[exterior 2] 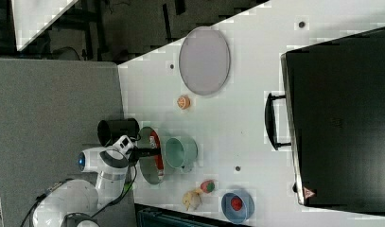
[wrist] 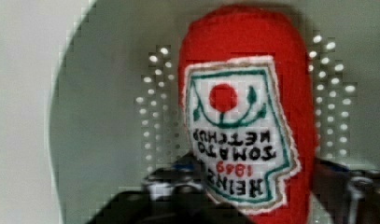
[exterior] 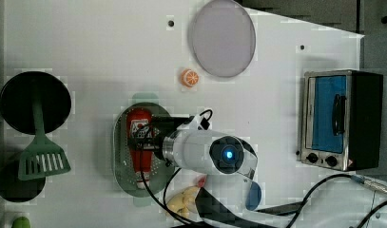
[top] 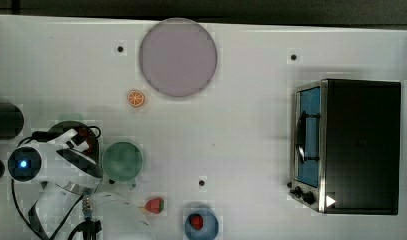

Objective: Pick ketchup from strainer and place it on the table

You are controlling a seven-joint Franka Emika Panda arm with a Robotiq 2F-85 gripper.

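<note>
Ketchup (wrist: 246, 126) between gripper (wrist: 253, 186) fingers, grip closure unclear; strainer (wrist: 108, 140) beneath. Squeeze mid-label, lift straight, clear rim before table (top: 251, 130).

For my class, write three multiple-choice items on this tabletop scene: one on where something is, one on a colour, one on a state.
1. Where does the ketchup lie?
A. in the strainer
B. on the plate
C. inside the oven

2. What colour is the spatula?
A. red
B. green
C. blue

3. How is the oven door?
A. missing
B. wide open
C. shut

Answers:
1 A: in the left view the red bottle rests on the strainer's perforated bottom, under the gripper.
2 B: in the left view its slotted blade and handle are green.
3 C: in the left view the blue-glass door sits flush with the front, handle across it.
</note>
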